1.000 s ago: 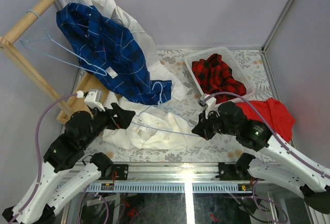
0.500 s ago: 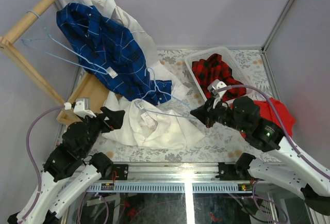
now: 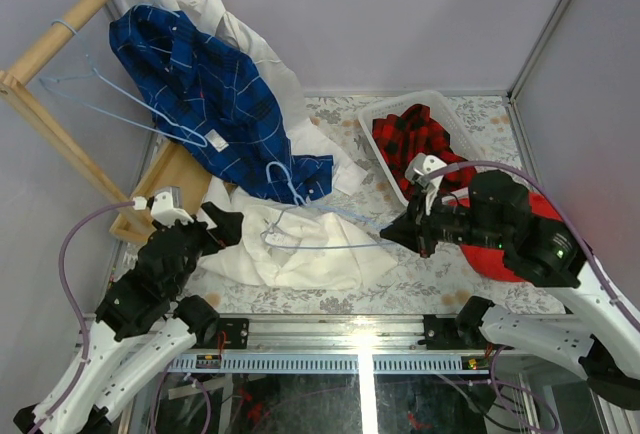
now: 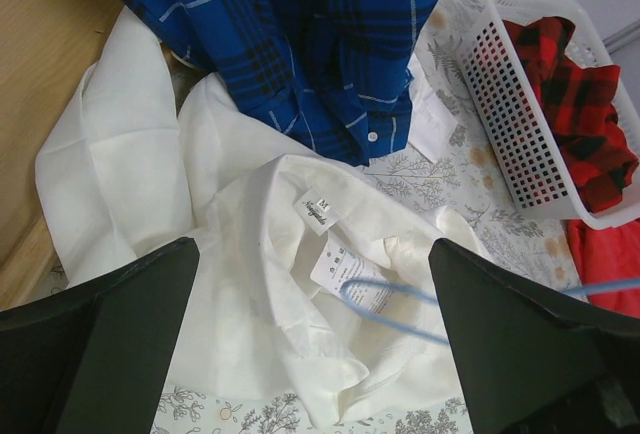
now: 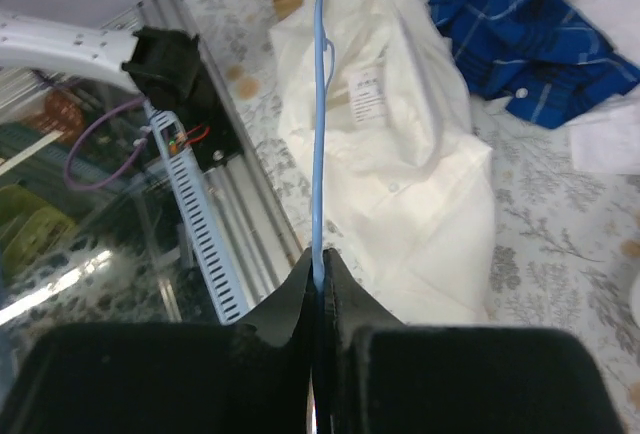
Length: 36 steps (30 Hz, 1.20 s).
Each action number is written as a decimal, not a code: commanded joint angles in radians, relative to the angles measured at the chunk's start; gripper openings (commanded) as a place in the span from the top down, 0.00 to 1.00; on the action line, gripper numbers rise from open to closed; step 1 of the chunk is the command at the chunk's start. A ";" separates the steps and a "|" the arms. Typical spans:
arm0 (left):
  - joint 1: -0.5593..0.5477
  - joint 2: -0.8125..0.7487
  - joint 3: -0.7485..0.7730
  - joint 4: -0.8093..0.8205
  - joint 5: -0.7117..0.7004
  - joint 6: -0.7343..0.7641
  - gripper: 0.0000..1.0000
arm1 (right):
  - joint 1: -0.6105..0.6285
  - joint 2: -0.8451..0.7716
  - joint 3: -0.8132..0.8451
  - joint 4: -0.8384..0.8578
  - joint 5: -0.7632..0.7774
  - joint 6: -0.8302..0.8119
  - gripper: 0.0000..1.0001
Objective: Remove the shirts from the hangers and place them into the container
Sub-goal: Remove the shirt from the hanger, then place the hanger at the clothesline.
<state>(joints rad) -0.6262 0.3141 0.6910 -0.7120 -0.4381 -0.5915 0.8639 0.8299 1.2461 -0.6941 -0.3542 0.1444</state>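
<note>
A white shirt [image 3: 310,254] lies crumpled on the table between the arms, its collar label [image 4: 318,210] facing up. My right gripper [image 3: 389,238] is shut on one corner of a light-blue wire hanger [image 3: 320,246]. The hanger reaches left over the shirt, and its hook [image 3: 280,176] points toward the blue shirt. In the right wrist view the wire [image 5: 318,104] runs straight out of the shut gripper [image 5: 318,266]. My left gripper [image 3: 229,223] hovers open at the shirt's left edge, nothing between its fingers [image 4: 100,339]. The white container [image 3: 470,159] holds the red-and-black plaid shirt [image 3: 420,144].
A dark blue checked shirt [image 3: 205,89] and another white shirt [image 3: 235,19] hang from the wooden rack [image 3: 60,39] at the back left, beside bare hangers [image 3: 95,104]. A plain red cloth [image 3: 530,216] lies under my right arm. The rack's base board [image 3: 170,179] sits by my left gripper.
My right arm lifted the hanger. The white shirt has slumped flatter on the table. The left gripper drew back slightly left, still open.
</note>
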 commanded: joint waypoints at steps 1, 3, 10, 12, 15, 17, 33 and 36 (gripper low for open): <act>0.007 0.020 0.014 -0.004 -0.049 -0.025 0.00 | 0.002 -0.090 -0.032 0.039 0.190 0.022 1.00; 0.007 0.022 0.016 -0.012 -0.063 -0.033 0.00 | 0.003 -0.148 -0.134 0.244 0.235 0.024 1.00; 0.008 0.014 0.021 -0.039 -0.103 -0.061 0.00 | 0.002 -0.020 -0.151 0.567 0.177 -0.030 1.00; 0.007 0.009 0.020 -0.042 -0.109 -0.065 0.00 | 0.003 0.065 -0.115 0.612 0.164 -0.039 1.00; 0.008 0.008 0.022 -0.046 -0.114 -0.068 0.00 | 0.003 0.176 -0.068 0.713 0.151 -0.044 1.00; 0.008 0.010 0.022 -0.047 -0.117 -0.070 0.00 | 0.002 0.248 -0.030 0.767 0.140 -0.050 1.00; 0.008 0.043 0.025 -0.051 -0.116 -0.075 0.00 | 0.019 0.912 0.725 0.759 0.047 0.093 1.00; 0.009 0.050 0.025 -0.051 -0.112 -0.074 0.00 | 0.029 1.041 0.930 0.673 0.049 0.091 1.00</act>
<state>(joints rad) -0.6258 0.3542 0.6910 -0.7723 -0.5209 -0.6498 0.8730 1.7638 1.9663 0.0643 -0.2832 0.2054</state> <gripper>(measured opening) 0.997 0.025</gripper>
